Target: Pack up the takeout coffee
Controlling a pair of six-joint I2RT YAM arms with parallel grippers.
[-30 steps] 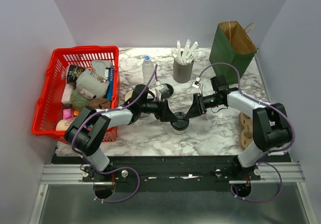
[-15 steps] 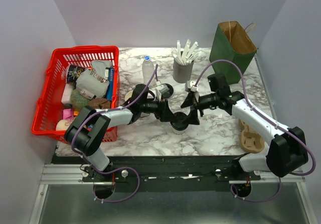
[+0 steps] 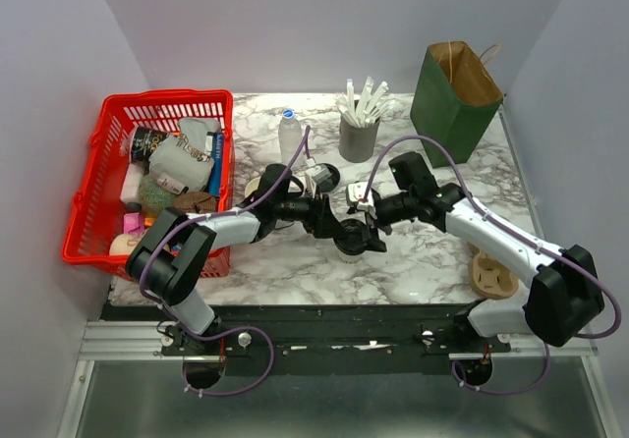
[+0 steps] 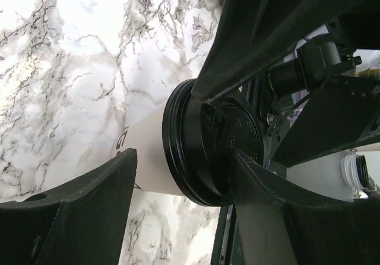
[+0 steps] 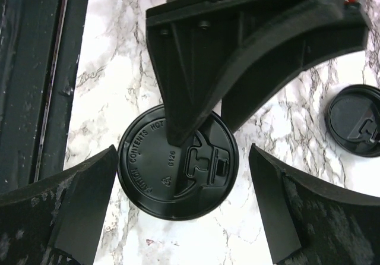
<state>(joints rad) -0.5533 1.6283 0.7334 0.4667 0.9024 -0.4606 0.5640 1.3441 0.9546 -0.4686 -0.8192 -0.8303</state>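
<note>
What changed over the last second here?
The right gripper moved left, from beside the takeout coffee to above it, open astride its lid; it grasped nothing. The left gripper stayed at the coffee; coffee, red basket and green bag did not move.

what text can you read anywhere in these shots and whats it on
"CONTENTS HOT": raised lettering on the lid of the takeout coffee.
"0126", as far as it can be made out: same lid, nearer its middle.
Print on the cup's wall: mostly hidden, unreadable.
Labels on the packets in the red basket: too small to read.
</note>
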